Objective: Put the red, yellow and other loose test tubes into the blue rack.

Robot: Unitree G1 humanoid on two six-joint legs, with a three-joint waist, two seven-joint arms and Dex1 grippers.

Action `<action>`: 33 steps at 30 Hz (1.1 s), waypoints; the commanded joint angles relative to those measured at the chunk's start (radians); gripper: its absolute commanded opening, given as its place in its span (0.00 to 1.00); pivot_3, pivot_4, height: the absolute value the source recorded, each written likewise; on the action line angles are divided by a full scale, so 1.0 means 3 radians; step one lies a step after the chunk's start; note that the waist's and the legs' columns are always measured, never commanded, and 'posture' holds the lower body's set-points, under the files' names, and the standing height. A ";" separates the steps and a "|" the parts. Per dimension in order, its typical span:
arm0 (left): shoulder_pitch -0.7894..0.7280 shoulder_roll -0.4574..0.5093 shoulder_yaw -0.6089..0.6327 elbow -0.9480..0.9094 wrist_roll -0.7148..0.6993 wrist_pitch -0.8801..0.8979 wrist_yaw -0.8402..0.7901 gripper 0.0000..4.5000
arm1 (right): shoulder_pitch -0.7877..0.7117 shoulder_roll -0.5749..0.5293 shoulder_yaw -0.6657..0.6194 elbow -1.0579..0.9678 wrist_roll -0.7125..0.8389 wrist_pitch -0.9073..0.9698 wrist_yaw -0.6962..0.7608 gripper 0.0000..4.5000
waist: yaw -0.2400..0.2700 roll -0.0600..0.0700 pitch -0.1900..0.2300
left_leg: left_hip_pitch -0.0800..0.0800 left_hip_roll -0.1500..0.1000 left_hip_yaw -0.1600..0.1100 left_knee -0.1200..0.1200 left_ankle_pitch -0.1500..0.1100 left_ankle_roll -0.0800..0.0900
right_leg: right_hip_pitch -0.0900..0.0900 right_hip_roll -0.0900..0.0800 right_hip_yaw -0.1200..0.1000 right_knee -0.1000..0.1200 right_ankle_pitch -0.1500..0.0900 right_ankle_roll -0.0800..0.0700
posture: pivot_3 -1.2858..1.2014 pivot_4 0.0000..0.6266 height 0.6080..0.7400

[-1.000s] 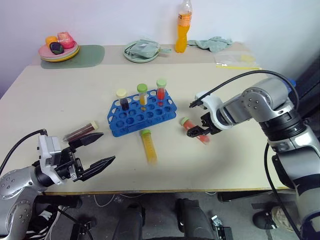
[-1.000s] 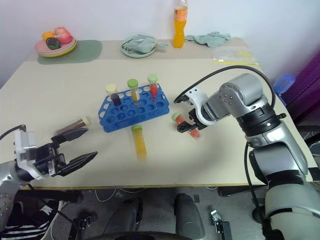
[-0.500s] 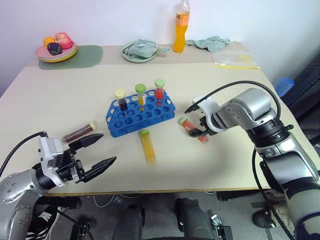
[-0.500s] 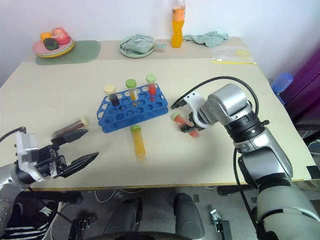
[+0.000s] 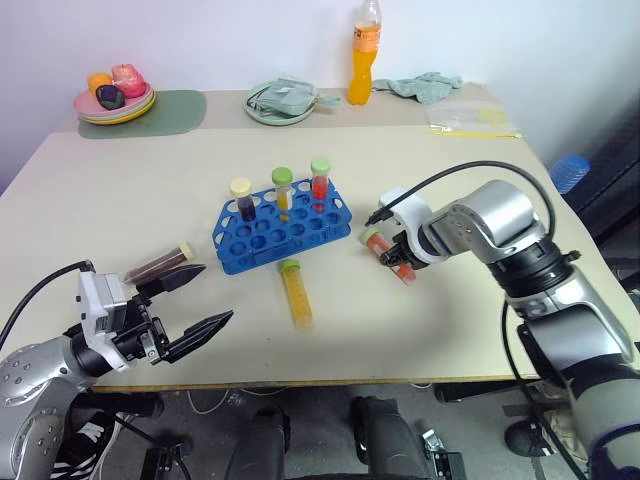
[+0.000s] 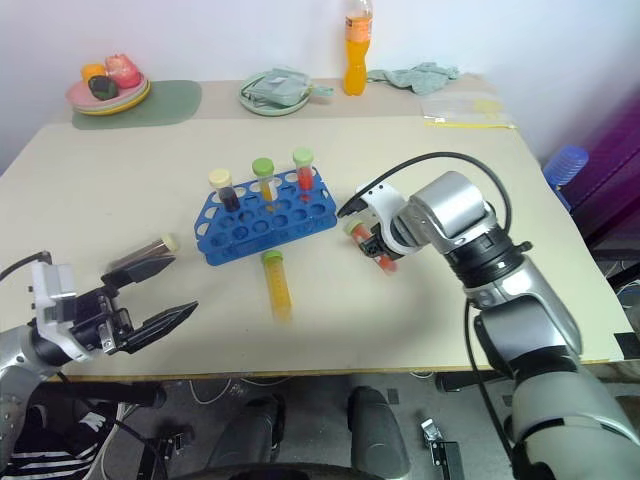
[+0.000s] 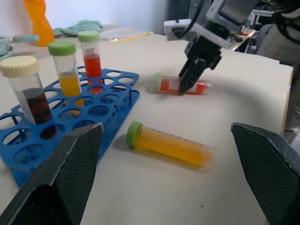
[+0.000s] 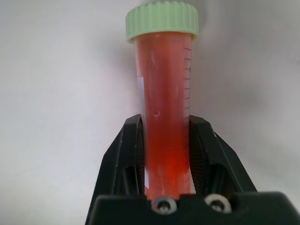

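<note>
Left eye view, table: the blue rack (image 5: 280, 230) stands near the middle of the table (image 5: 120, 200), with three capped tubes upright along its far row: a dark one with cream cap (image 5: 243, 199), a yellow one with green cap (image 5: 283, 189), a red one with green cap (image 5: 320, 179).
Left eye view, loose tubes: the yellow tube (image 5: 296, 292) lies flat just in front of the rack, toward the near edge. The brown tube (image 5: 160, 263) lies near the left near corner. The red tube (image 5: 385, 253) lies to the right of the rack.
Left eye view, right gripper (image 5: 400, 258): it points down at the red tube, fingers clamped around its body. The tube is not yet off the surface.
Right eye view, left gripper (image 6: 150, 290): it hangs over the near left edge with fingers spread wide, holding nothing; the brown tube is just beyond its upper finger.
Left wrist view: the right gripper stands on the red tube, which looks to be lying on the table beyond the yellow tube.
Right wrist view: the two black fingers (image 8: 126, 154) press on both sides of the red tube, green cap pointing away.
Progress: three tubes sit in the rack, three are outside. I judge the red one is just gripped and must be lifted, turned upright and put in a free hole. The yellow and brown ones are not yet touched.
</note>
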 commanded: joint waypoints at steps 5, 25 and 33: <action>-0.0165 0.0221 0.0233 0.0091 -0.0068 0.0012 -0.0109 1.00 | 0.0551 -0.0254 -0.0556 -0.0614 -0.0039 -0.1685 0.1022 0.18 | -0.0048 -0.0013 -0.0007 | 0.0007 0.0004 0.0006 -0.0008 -0.0001 -0.0001 | 0.0001 0.0001 0.0000 -0.0004 -0.0006 0.0010 | 0.52 0.24 1.00; -0.0564 0.0319 0.0151 0.0419 0.0009 0.0025 -0.0268 1.00 | 0.1286 0.2369 -0.1336 0.0993 -0.1125 -0.4788 -0.0579 0.18 | -0.0024 -0.0013 -0.0007 | 0.0015 0.0027 0.0021 -0.0012 0.0001 -0.0001 | -0.0004 0.0018 0.0001 0.0006 0.0011 -0.0015 | 0.52 0.24 1.00; -0.0561 0.0391 0.0196 0.0321 -0.0035 0.0127 -0.0233 1.00 | 0.1198 0.2482 -0.1450 0.1650 -0.1281 -0.5240 -0.0618 0.18 | -0.0024 -0.0013 -0.0007 | 0.0016 0.0027 0.0021 -0.0012 0.0001 -0.0001 | -0.0004 0.0018 0.0002 0.0007 0.0011 -0.0016 | 0.52 0.24 1.00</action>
